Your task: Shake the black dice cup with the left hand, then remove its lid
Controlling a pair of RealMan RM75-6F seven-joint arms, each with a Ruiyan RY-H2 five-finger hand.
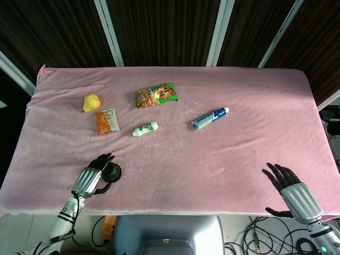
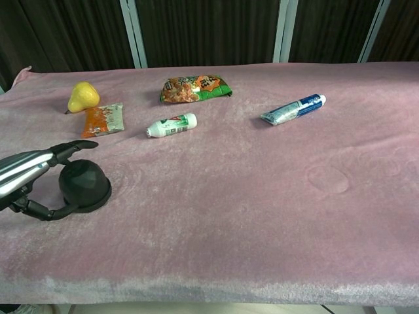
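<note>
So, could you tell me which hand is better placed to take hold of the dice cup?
The left hand: its fingers already bracket the black dice cup. The right hand sits open at the table's near right side.
</note>
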